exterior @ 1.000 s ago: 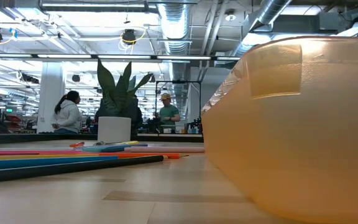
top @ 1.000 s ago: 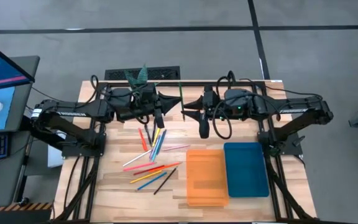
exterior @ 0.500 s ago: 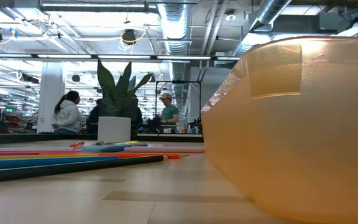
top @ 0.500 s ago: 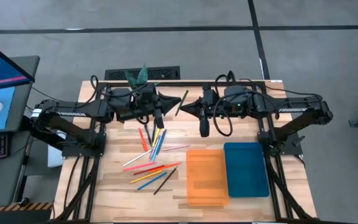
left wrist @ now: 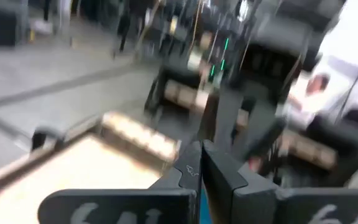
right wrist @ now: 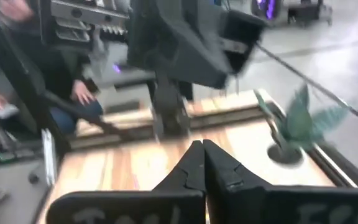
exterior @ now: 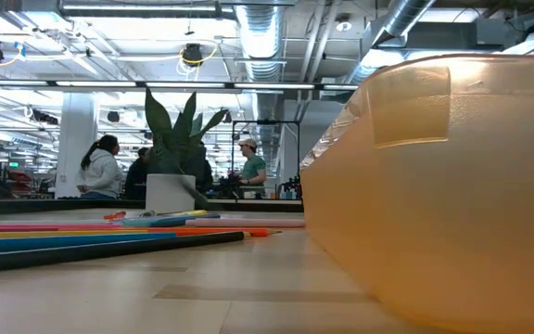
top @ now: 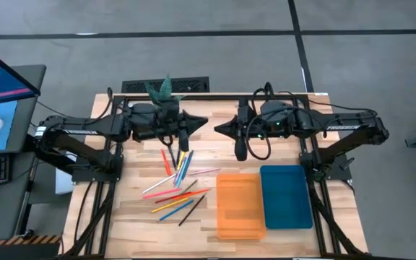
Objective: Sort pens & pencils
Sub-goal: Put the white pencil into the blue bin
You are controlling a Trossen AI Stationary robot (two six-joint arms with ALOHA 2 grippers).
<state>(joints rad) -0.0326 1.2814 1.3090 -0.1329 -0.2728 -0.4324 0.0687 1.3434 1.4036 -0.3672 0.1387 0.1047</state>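
Left tool and right tool tip to tip above table, pens & pencils scattered below, beside orange tray touching blue tray.

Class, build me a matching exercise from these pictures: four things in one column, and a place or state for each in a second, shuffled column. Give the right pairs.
1. orange tray
2. blue tray
3. pens and pencils
4. left gripper

A. shut, near the table's far edge
B. nearest the table's right edge
C. scattered left of the trays
D. between the sticks and the other tray

Pairs: 1-D, 2-B, 3-C, 4-A
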